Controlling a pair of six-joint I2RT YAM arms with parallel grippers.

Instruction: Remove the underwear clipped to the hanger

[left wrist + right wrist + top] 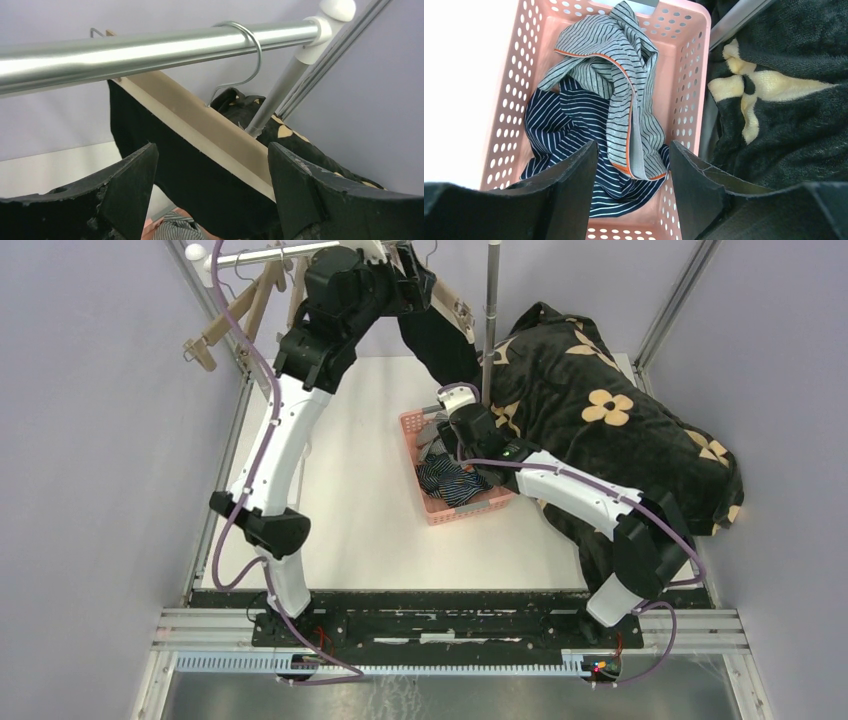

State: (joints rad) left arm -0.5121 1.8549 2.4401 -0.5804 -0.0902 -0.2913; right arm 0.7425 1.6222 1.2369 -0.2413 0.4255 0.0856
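The plain black underwear [200, 185] hangs from a wooden hanger [220, 135], whose wire hook [250, 45] sits over the metal rail [125, 52]. My left gripper [212, 146] is open just in front of the hanger bar, one finger on each side, gripping nothing. From above, the left gripper [422, 285] is up at the rail with the black underwear [440, 335] below it. The grey striped underwear [624, 85] lies on the navy striped underwear [559, 125] in a pink basket [684, 75]. My right gripper [633, 145] hangs open and empty above them.
A big black blanket with tan flowers [600, 410] is draped right of the pink basket [410, 425]. A vertical pole [491, 300] stands between the hanger and the blanket. Bare wooden hangers [240, 310] hang at the rail's left end. Frame rails border the white table.
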